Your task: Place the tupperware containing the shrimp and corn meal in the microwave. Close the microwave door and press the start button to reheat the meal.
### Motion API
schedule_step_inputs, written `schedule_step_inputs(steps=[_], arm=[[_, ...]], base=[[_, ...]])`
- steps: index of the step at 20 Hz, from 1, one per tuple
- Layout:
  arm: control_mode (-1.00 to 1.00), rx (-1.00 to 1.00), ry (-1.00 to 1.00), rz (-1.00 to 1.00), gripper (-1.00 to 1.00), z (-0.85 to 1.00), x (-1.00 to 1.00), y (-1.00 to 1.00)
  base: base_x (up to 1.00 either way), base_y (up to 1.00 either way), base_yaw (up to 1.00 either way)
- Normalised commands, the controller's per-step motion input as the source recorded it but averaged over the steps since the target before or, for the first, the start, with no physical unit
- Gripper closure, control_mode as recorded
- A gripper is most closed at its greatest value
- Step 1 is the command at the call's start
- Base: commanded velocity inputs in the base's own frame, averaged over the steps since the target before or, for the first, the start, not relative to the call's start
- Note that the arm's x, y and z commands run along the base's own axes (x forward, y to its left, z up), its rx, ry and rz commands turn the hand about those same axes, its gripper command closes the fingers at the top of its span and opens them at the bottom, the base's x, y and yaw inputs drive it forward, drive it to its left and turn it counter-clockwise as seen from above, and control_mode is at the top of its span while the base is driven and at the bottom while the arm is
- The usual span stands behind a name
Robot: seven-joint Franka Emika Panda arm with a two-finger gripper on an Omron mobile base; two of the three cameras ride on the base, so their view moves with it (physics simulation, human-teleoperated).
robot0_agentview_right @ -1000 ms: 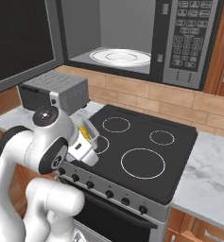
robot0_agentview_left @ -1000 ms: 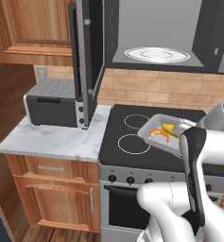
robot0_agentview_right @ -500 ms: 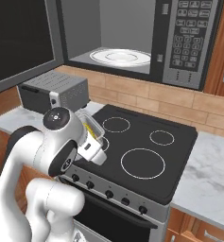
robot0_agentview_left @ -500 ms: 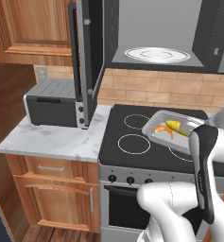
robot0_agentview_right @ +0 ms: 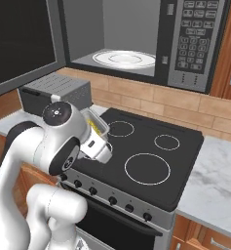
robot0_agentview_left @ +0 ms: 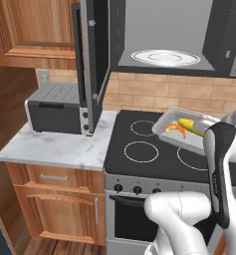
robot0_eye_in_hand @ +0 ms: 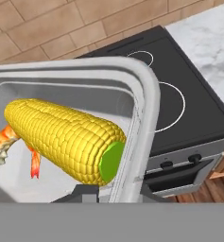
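Observation:
The tupperware (robot0_agentview_left: 165,127) hangs tilted above the stove, a clear-grey tub holding a yellow corn cob (robot0_agentview_left: 191,125) and an orange shrimp (robot0_agentview_left: 173,129). My gripper (robot0_eye_in_hand: 105,191) is shut on the tub's near rim (robot0_eye_in_hand: 145,109); up close the corn (robot0_eye_in_hand: 61,139) fills the tub, with the shrimp (robot0_eye_in_hand: 4,141) at its left. From the right side the tub (robot0_agentview_right: 95,121) shows just past my white hand (robot0_agentview_right: 99,148). The microwave (robot0_agentview_left: 164,35) sits above, its cavity open with a glass turntable (robot0_agentview_left: 164,57) inside. The microwave door (robot0_agentview_left: 92,64) stands swung out to the left.
A black four-burner stove (robot0_agentview_left: 139,151) with knobs lies below the tub. A grey toaster oven (robot0_agentview_left: 54,109) stands on the marble counter (robot0_agentview_left: 50,147) under the open door. The microwave's keypad (robot0_agentview_right: 193,41) is at its right, and more counter (robot0_agentview_right: 217,176) lies to the stove's right.
The tub has risen a little and drifted right over the stove, still held. My arm's elbow has lifted and swung with it.

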Motion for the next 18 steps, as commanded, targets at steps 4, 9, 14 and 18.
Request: schedule_step_inputs(steps=[4,9,14,18], arm=[[-1.0,0.0,-0.16,0.0,1.0,0.51,0.0,0.0],[-1.0,0.0,-0.2,0.0,1.0,0.58,0.0,0.0],[-1.0,0.0,-0.15,0.0,1.0,0.56,0.0,0.02],[-1.0,0.0,-0.09,0.0,1.0,0.47,0.0,0.15]], base=[[0.0,0.0,0.0],[0.0,0.0,0.0],[0.0,0.0,0.0],[0.0,0.0,0.0]])
